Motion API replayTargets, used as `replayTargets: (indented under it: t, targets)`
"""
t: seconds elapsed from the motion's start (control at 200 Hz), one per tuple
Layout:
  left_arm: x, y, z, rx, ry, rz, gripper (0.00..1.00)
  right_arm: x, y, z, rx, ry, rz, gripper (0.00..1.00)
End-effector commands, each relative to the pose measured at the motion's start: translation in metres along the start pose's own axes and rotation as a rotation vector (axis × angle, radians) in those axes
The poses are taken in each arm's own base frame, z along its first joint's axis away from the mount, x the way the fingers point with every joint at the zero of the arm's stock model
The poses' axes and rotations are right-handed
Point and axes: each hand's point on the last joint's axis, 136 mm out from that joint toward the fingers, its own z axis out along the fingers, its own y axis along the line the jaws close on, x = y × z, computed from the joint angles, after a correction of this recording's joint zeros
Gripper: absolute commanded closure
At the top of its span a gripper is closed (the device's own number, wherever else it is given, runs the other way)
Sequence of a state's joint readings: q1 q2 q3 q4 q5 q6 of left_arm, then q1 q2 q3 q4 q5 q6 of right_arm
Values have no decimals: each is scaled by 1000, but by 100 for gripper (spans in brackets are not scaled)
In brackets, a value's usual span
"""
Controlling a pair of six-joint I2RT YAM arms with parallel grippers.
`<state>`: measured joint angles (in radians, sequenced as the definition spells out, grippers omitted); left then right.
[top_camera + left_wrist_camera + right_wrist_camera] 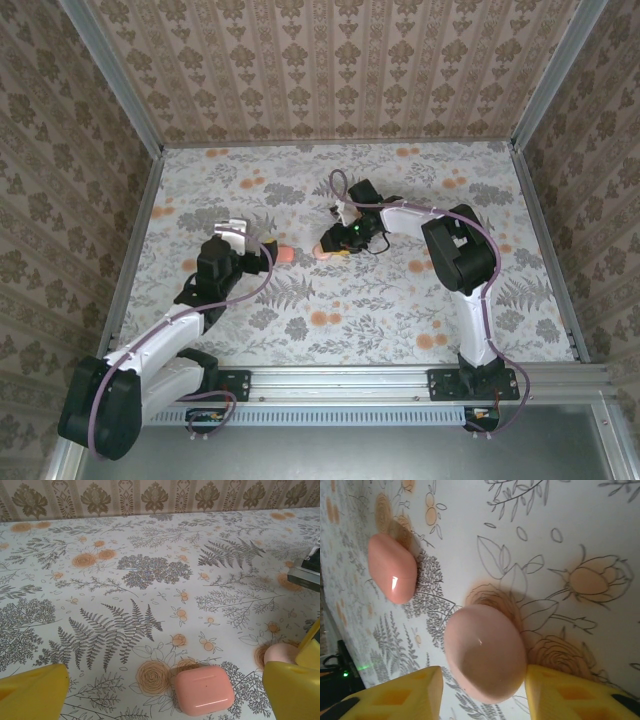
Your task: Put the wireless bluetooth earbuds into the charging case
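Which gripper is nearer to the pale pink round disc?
Right. The right gripper has a finger on each side of the disc; the left gripper stands beside it, nearer the salmon block.

Far strip of the table (300, 170) and its middle front stretch are lying open (patterned walls (330, 70) are closing in three sides). Mid-table is looking crowded: the salmon block (204, 690) and the pale pink disc (485, 652) are sitting near each other but apart, leaving a slim lane between. The left gripper (266, 252) is standing wide-jawed at the block and the right gripper (482, 692) is straddling the disc, blocking both outer flanks.
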<state>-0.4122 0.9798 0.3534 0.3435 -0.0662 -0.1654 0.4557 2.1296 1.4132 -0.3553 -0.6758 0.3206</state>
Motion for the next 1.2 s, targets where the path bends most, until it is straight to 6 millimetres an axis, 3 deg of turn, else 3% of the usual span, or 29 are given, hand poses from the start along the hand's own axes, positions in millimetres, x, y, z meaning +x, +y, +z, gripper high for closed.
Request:
replayTargets:
  t: [0.0,0.195,0.37,0.465,0.47,0.475,0.49,0.705,0.755,1.03,1.195]
  targets:
    - [-9,13,-1,-66,-7,-2,0,-4,-9,-14,91,-17,9,48]
    - [-29,46,-10,-221,-45,39,0,-14,-8,-55,197,-126,-44,42]
    - [-46,78,-21,-367,-69,109,0,-25,-10,-116,339,-320,-122,33]
    - [-46,98,-24,-425,-74,105,0,-27,-22,-156,451,-465,-144,19]
    - [-46,98,-23,-425,-74,104,0,-27,-23,-158,456,-473,-145,15]
    - [-46,99,-23,-424,-75,103,0,-26,-25,-161,466,-487,-144,4]
    - [-46,101,-23,-426,-75,101,0,-26,-27,-166,479,-507,-146,0]
    - [-27,122,-15,-457,-82,111,0,-14,-65,-229,677,-754,-175,0]
    - [-21,125,-12,-456,-85,118,0,-9,-65,-248,724,-823,-194,0]
    - [-4,134,14,-417,-63,115,0,29,-100,-266,935,-922,-254,0]
    - [2,139,29,-426,-51,107,0,44,-121,-261,976,-985,-307,0]
